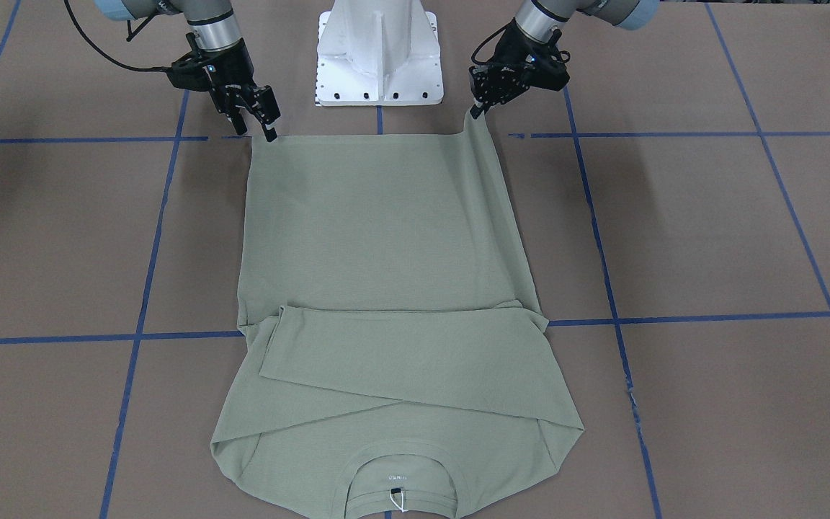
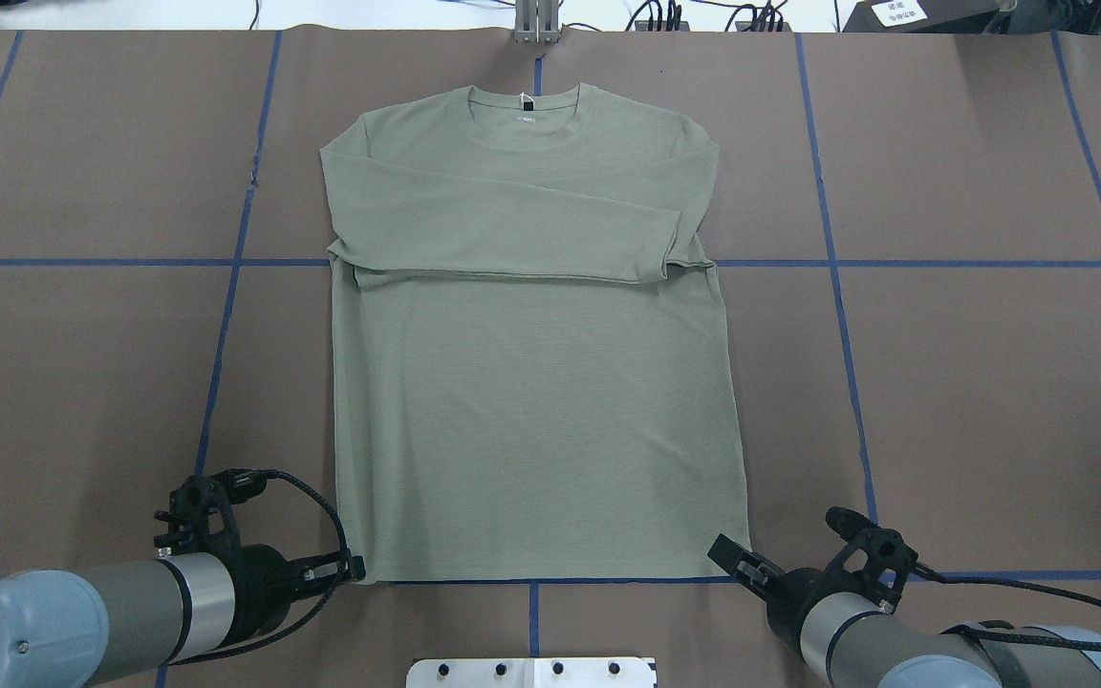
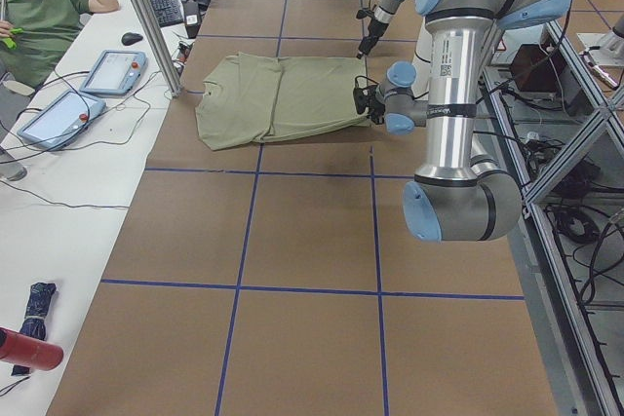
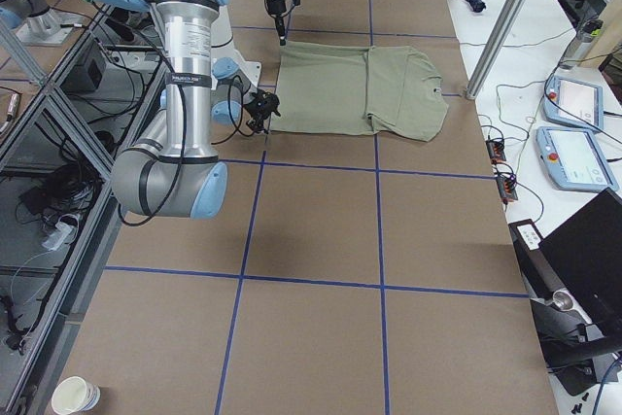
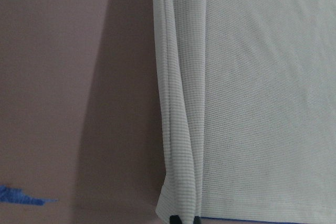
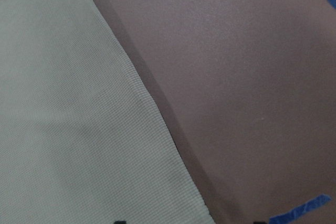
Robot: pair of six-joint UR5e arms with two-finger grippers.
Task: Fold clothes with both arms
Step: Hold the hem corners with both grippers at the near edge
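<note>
A pale sage-green long-sleeved knit shirt (image 1: 379,216) lies front up on the brown paper-covered table (image 1: 710,231) marked with blue tape lines. Its straight hem lies just in front of the white metal pedestal base (image 1: 379,50), and its round neckline points away from that base. Both sleeves (image 1: 415,360) are folded across the chest, one over the other, on the half of the shirt farther from the base. A white neck tag string (image 1: 398,501) shows at the collar, at the end farthest from the base.

The black left gripper (image 1: 476,109) sits beside the base on the robot's left. Its fingers are pinched together on the shirt's hem corner, and the cloth rises off the table in a small ridged peak. The black right gripper (image 1: 256,128) sits on the other side of the base at the opposite hem corner. Its fingers are spread wide and straddle that corner, which lies flat on the table.
</note>
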